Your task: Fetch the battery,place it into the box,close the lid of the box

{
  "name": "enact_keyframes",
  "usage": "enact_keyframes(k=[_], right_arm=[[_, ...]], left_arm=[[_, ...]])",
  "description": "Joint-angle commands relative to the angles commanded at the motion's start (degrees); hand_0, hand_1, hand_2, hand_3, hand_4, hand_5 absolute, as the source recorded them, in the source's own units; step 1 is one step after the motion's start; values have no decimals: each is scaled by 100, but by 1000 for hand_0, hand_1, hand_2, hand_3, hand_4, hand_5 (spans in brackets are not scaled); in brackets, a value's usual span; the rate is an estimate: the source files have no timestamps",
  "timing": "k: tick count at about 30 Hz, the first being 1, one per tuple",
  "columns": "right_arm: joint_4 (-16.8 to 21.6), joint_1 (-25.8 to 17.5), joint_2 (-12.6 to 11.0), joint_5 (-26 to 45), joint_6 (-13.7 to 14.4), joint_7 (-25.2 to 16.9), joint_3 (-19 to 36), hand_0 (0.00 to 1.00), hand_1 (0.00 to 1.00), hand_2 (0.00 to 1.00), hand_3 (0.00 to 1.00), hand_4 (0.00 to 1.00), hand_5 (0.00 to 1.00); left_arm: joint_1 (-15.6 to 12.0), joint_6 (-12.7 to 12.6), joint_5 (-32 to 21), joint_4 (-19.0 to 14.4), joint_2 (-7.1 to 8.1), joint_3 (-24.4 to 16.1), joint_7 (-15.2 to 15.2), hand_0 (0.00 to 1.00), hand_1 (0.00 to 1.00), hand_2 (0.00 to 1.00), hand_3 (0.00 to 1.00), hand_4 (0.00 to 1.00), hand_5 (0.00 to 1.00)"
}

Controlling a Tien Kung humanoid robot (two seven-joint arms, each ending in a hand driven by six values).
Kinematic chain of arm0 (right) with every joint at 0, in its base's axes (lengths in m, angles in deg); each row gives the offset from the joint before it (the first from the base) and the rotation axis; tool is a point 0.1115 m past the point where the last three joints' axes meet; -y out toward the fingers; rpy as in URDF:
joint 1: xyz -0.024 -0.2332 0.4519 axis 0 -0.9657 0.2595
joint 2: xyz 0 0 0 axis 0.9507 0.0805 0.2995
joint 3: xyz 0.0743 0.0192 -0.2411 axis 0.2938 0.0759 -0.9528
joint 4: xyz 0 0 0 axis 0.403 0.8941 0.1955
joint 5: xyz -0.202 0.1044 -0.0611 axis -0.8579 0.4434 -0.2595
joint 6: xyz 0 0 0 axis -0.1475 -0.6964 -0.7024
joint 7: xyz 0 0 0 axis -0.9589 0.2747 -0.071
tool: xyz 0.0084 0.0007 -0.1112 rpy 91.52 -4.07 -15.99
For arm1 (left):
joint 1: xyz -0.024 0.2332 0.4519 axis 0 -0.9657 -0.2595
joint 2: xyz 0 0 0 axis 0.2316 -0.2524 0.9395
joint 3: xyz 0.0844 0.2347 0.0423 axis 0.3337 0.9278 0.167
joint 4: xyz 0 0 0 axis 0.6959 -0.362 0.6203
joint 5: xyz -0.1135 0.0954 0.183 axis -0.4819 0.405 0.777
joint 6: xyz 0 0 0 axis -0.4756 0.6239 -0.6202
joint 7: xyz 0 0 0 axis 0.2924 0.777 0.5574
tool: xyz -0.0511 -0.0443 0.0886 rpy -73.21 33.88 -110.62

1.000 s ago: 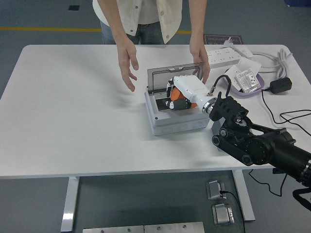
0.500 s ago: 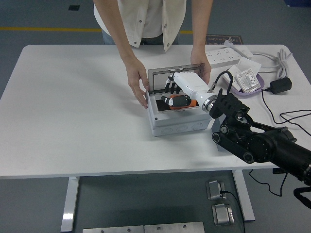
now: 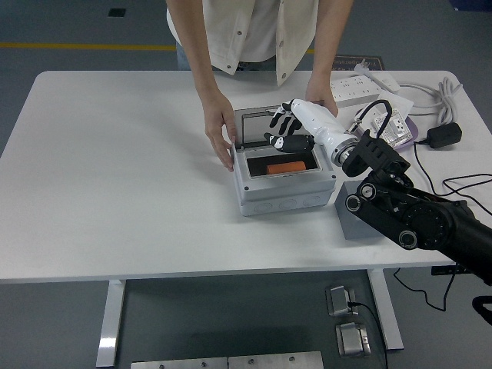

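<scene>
The orange battery [image 3: 285,167] lies inside the open grey box [image 3: 283,194] at the table's middle. Its clear-windowed lid [image 3: 254,127] stands upright at the box's back edge. My right hand [image 3: 288,131], white with black fingers, hovers above the box's rear with fingers spread, holding nothing, close to the lid. A person at the far side steadies the box: one hand [image 3: 221,132] presses its left wall, the other hand [image 3: 321,94] sits behind the lid on the right. My left arm is out of view.
A white power strip [image 3: 352,88], a purple tray [image 3: 393,137] with a white packet and black cables [image 3: 442,165] crowd the back right. A grey block [image 3: 360,217] sits right of the box under my forearm.
My right hand let go of the battery, which now lies in the box, and rose back toward the lid. The person's hands closed in on the box's sides.
</scene>
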Motion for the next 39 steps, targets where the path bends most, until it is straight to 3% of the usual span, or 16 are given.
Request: enact_keyframes(k=[4, 5, 10, 11, 17, 28, 29, 34, 35, 39], right_arm=[[227, 9, -116, -77, -236, 260, 170, 211, 317, 382, 451, 690, 331], [292, 18, -153, -92, -318, 333, 210, 32, 188, 234, 250, 490, 251], [521, 142, -305, -85, -602, 574, 393, 32, 188, 234, 250, 490, 251], [561, 193, -330, -89, -640, 614, 435, 20, 174, 223, 231, 419, 241], [559, 527, -336, -51, -666, 653, 606, 25, 177, 229, 231, 449, 206], [-153, 823, 12, -249, -597, 398, 571, 30, 179, 230, 237, 495, 221], [-196, 827, 35, -274, -613, 400, 567, 83, 228, 283, 306, 655, 265], [-409, 826, 136, -315, -692, 430, 540, 83, 228, 283, 306, 655, 265], [-433, 823, 146, -311, -693, 427, 535, 701, 653, 685, 709, 852, 765], [-553, 796, 198, -260, -681, 403, 497, 701, 653, 685, 709, 852, 765]], left_arm=[[-15, -1, -32, 7, -9, 26, 3, 447, 599, 542, 529, 372, 2], [-18, -2, -42, 9, -11, 33, 4, 447, 597, 545, 532, 363, 2], [-37, -2, -90, 16, -16, 69, 6, 447, 597, 545, 532, 363, 2], [-41, 1, -105, 19, -18, 86, 5, 445, 595, 543, 532, 350, 2], [-38, 7, -142, 26, -12, 127, -5, 445, 594, 545, 532, 346, 2], [33, 8, -116, 28, 4, 106, -32, 444, 593, 545, 533, 340, 2], [36, 8, -110, 28, 5, 100, -34, 444, 593, 545, 532, 338, 2], [59, 7, -54, 28, 12, 41, -48, 444, 593, 545, 532, 338, 2], [63, 7, -54, 28, 12, 39, -48, 443, 593, 544, 531, 326, 2], [83, 5, -51, 28, 11, 36, -47, 443, 593, 544, 531, 326, 2]])
